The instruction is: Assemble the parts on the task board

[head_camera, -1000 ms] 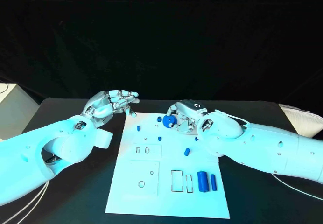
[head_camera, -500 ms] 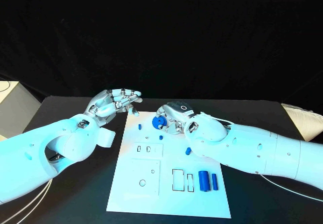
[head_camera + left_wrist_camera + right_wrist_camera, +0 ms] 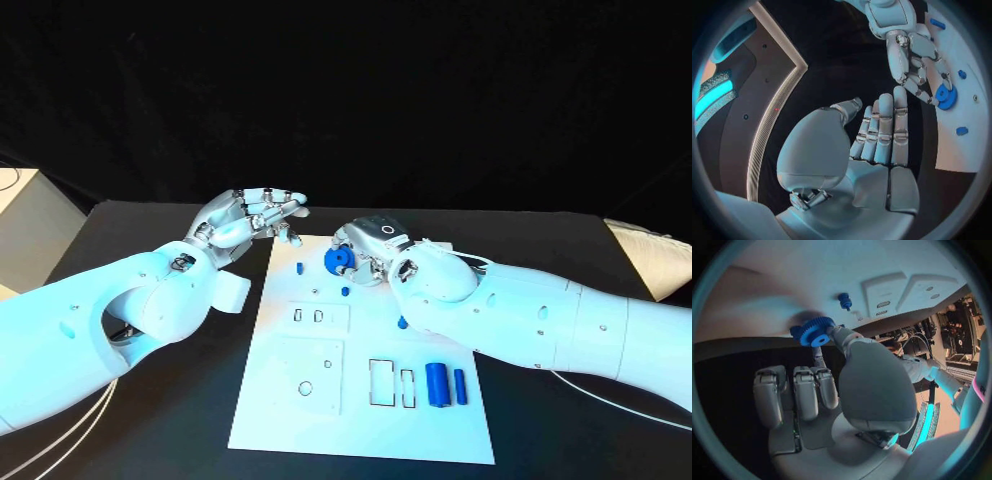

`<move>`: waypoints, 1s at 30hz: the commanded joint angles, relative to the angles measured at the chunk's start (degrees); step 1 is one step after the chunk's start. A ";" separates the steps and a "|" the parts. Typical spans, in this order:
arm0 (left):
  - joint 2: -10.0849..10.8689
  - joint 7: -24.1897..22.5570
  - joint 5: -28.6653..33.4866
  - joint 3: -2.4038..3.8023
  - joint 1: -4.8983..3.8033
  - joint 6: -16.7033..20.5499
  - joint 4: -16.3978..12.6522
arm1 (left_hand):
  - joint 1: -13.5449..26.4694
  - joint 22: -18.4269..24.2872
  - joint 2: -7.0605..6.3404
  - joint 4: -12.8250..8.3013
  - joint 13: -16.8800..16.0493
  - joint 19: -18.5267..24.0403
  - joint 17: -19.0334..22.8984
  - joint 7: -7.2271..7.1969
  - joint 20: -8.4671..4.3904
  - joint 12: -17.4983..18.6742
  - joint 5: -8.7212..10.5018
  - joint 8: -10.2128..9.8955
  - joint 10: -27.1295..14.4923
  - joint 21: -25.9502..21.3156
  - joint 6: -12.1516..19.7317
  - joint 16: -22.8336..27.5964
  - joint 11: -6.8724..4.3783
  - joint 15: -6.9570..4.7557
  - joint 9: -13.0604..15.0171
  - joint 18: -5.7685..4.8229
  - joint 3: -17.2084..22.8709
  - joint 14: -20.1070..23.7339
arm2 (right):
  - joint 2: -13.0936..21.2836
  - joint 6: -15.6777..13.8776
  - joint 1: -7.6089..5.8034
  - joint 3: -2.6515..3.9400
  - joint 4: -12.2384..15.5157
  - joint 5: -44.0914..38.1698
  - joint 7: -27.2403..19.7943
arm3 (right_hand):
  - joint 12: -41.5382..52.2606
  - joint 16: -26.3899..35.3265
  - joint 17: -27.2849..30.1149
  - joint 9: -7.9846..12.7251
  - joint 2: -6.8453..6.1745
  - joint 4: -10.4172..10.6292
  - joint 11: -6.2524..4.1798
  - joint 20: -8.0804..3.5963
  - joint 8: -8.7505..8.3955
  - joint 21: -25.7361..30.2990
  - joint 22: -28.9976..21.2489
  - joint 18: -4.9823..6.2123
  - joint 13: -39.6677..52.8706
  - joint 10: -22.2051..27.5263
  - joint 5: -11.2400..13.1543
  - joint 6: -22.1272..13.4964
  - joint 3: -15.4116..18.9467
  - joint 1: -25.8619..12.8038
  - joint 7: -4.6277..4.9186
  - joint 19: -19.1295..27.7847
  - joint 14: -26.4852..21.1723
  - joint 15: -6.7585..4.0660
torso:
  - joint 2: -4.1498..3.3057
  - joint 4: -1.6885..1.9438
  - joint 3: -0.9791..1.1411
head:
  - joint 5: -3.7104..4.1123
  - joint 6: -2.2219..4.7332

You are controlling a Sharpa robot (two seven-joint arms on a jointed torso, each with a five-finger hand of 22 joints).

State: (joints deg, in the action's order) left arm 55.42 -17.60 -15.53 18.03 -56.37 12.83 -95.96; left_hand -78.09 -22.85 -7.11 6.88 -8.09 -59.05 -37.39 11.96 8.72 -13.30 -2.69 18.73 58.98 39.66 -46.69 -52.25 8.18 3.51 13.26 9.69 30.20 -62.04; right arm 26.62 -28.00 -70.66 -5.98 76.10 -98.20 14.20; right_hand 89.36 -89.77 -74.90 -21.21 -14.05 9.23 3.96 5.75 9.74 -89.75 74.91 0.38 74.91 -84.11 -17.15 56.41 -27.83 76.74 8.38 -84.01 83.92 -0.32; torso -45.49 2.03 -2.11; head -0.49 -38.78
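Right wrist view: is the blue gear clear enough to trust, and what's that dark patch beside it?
Right wrist view: the blue gear, held by the right robot hand, has crisp teeth; the dark patch on the task board is its shadow, and the board's edges bow from the fisheye. Head view: even cyan light, no glare on the gear.

My two arms are smooth white shells, bulky and rounded, dotted with small dark screw holes. My left hand (image 3: 248, 216) and right hand (image 3: 378, 248) are silver, built of segmented metal links. Thin white cables trail below each arm.
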 commanded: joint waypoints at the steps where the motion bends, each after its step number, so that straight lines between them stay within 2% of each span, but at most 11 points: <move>1: -0.11 -0.20 -0.33 0.04 -0.02 -1.18 -0.09 | 0.29 -0.05 -0.32 0.04 -0.08 0.29 0.06 0.54 -0.03 -0.36 -0.11 0.38 -0.28 0.40 0.36 0.16 0.08 0.20 0.09 0.61 0.29 0.18 | -0.35 1.10 0.13 -0.16 -0.62 -0.99 0.06 | -0.20 -0.23 -15.10 -0.51 0.16 -0.14 -0.44 -0.44 0.36 -0.25 15.09 -0.38 14.26 -5.08 0.43 0.04 -0.18 -0.33 -0.12 -5.99 6.08 -0.30 | 0.04 0.02 -0.06 | -0.11 -0.23; 5: -0.08 -0.19 -0.33 0.04 -0.02 -1.18 -0.12 | 0.29 -0.05 -0.32 0.04 -0.08 0.29 0.06 0.54 -0.03 -0.36 -0.11 0.38 -0.28 0.40 0.36 0.16 0.08 0.20 0.09 0.61 0.29 0.18 | -0.60 1.35 0.18 -0.24 -1.10 -0.98 0.19 | -0.24 -0.23 -15.10 -0.50 0.16 -0.15 -0.42 -0.44 0.35 -0.25 15.09 -0.38 14.21 -5.04 0.53 0.01 -0.21 -0.39 -0.11 -5.99 6.08 -0.29 | 0.02 0.08 -0.05 | -0.22 -0.26; 16: 0.02 -0.14 -0.34 0.04 -0.02 -1.18 -0.17 | 0.29 -0.05 -0.32 0.04 -0.08 0.29 0.06 0.54 -0.03 -0.36 -0.11 0.38 -0.28 0.40 0.36 0.16 0.08 0.20 0.09 0.61 0.29 0.18 | -0.93 2.20 0.20 -0.29 -1.95 -0.95 0.40 | -0.99 -0.23 -15.10 -0.30 -0.19 -0.47 -0.18 -0.33 -0.14 -0.25 15.09 -0.38 13.51 -4.33 1.37 -0.97 -0.38 -1.11 0.20 -5.99 6.08 -0.11 | 0.03 -0.09 0.02 | -0.27 -0.23; 22: 0.08 -0.10 -0.34 0.04 -0.02 -1.14 -0.16 | 0.34 -0.13 -0.34 0.02 -0.11 0.40 0.08 0.53 -0.02 -0.44 -0.11 0.41 -0.34 0.52 0.38 0.15 0.08 0.21 0.11 0.62 0.36 0.19 | -0.81 3.04 0.21 -0.30 -1.97 -0.77 0.35 | -1.24 -0.23 -15.10 -0.24 -0.49 -0.52 -0.04 -0.22 -0.29 -0.25 15.09 -0.38 13.28 -4.09 1.93 -1.26 -0.22 -1.67 0.33 -5.99 6.08 0.03 | 0.04 -0.04 0.03 | -0.24 -0.28; 30: 0.12 -0.08 -0.34 0.04 -0.02 -1.17 -0.12 | 0.34 -0.13 -0.34 0.02 -0.11 0.40 0.08 0.53 -0.02 -0.44 -0.11 0.41 -0.34 0.52 0.38 0.15 0.08 0.21 0.11 0.62 0.36 0.19 | -0.31 2.25 0.21 -0.31 -1.68 -0.90 0.87 | -1.39 -0.23 -15.10 -0.18 -0.67 -0.49 0.04 -0.14 -0.41 -0.25 15.09 -0.38 13.14 -3.94 2.32 -1.50 -0.03 -2.12 0.41 -5.99 6.08 0.11 | 0.05 -0.03 0.04 | -0.19 -0.38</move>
State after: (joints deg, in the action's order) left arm 55.59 -17.51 -15.63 18.03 -56.37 12.67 -95.99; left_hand -78.09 -22.92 -7.11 6.88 -8.16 -59.06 -37.40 11.96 8.72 -13.53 -2.69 18.95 58.98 40.05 -46.68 -52.25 8.18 3.51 13.29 9.69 30.20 -62.04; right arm 25.97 -27.50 -70.72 -6.05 74.77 -98.51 13.83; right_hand 88.16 -89.77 -74.94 -21.29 -14.64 8.91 3.96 5.75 9.43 -89.75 74.95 0.38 74.93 -84.10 -15.14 55.24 -28.15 74.93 8.82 -84.00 83.92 -0.32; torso -45.43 1.99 -2.09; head -0.66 -39.12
